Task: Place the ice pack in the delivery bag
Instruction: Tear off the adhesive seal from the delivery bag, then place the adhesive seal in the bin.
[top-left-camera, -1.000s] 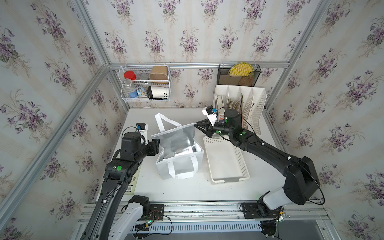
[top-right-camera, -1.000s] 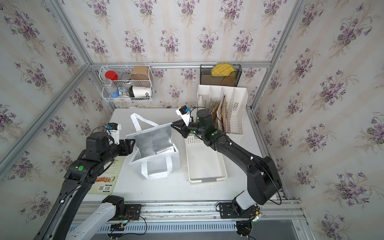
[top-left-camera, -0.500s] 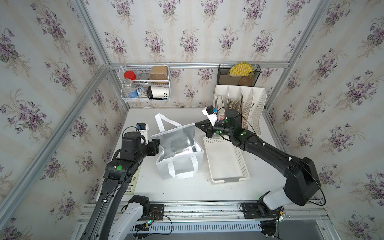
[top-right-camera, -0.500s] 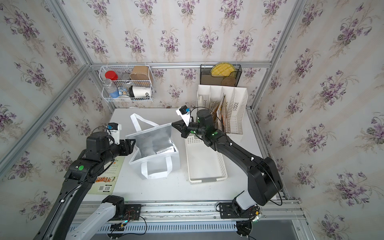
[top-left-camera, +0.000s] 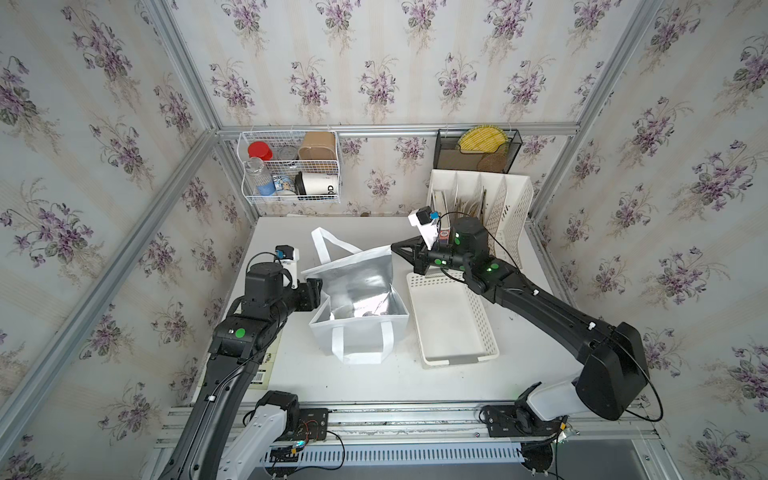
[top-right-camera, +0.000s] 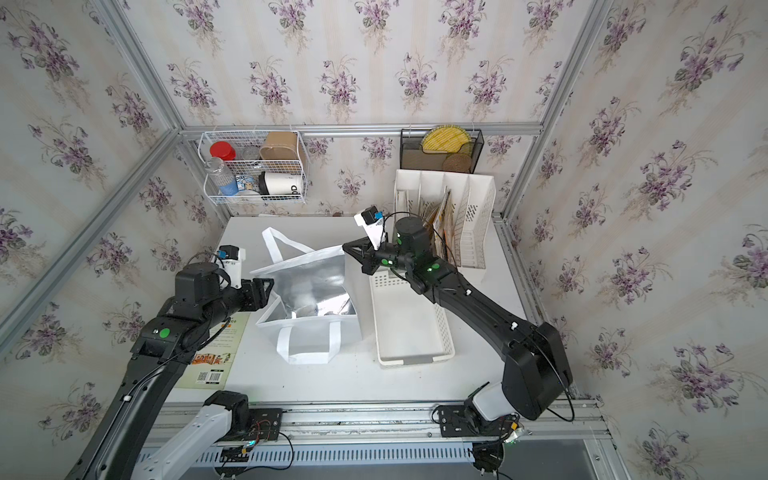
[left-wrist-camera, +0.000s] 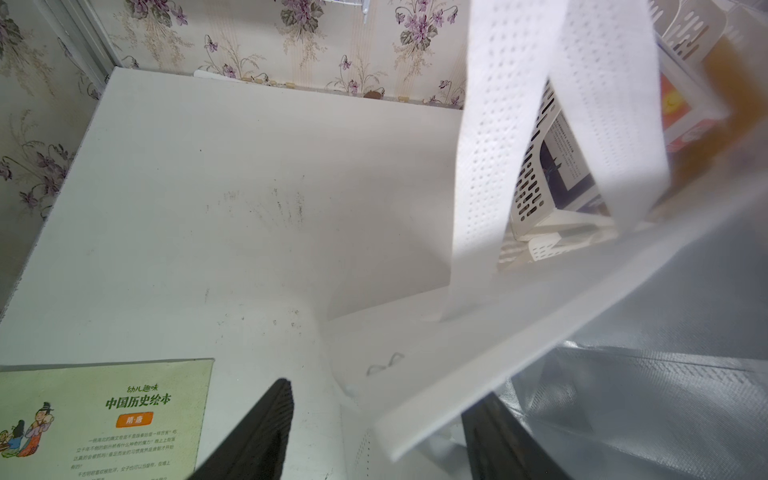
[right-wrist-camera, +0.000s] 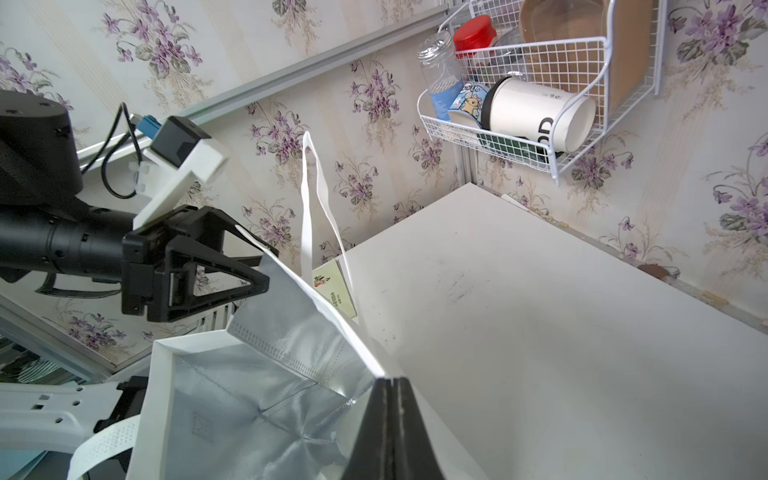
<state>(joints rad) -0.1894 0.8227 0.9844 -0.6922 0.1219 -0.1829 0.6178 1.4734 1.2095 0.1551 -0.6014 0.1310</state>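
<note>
1. Delivery bag (top-left-camera: 361, 332) stood open near the middle of the white table (top-left-camera: 374, 384). Its silver foil lining showed in both top views (top-right-camera: 309, 332). One strap handle (top-left-camera: 324, 245) rose at the far side and the other hung down the near wall.
2. The right gripper (top-left-camera: 394, 248) reached in from the right, above the far end of the white perforated basket (top-left-camera: 451, 316). Its fingers were pressed together, pinching the bag's rim at the far right corner. In the right wrist view the white edge of the bag (right-wrist-camera: 249, 415) ran straight into the closed tips (right-wrist-camera: 390, 380).
3. The left gripper (top-left-camera: 318, 286) sat at the bag's left rim with its fingers spread. In the left wrist view (left-wrist-camera: 382, 395) one finger lay outside the white wall (left-wrist-camera: 457, 374) and the other on the foil side, so the rim passed between them unclamped. The right wrist view (right-wrist-camera: 266, 268) showed the same straddle.
4. The ice pack could not be made out for certain. A small darkish patch (top-left-camera: 369, 313) lay on the bag's foil floor, and whether that was the pack could not be told.
5. The basket stood just beside the bag's right wall.
6. A green booklet (top-right-camera: 216, 357) lay on the table left of the bag, partly under the left arm.
7. A white file organiser (top-left-camera: 511, 208) stood at the far right corner. A wire rack (top-left-camera: 291, 166) of cups and jars hung on the back wall.
</note>
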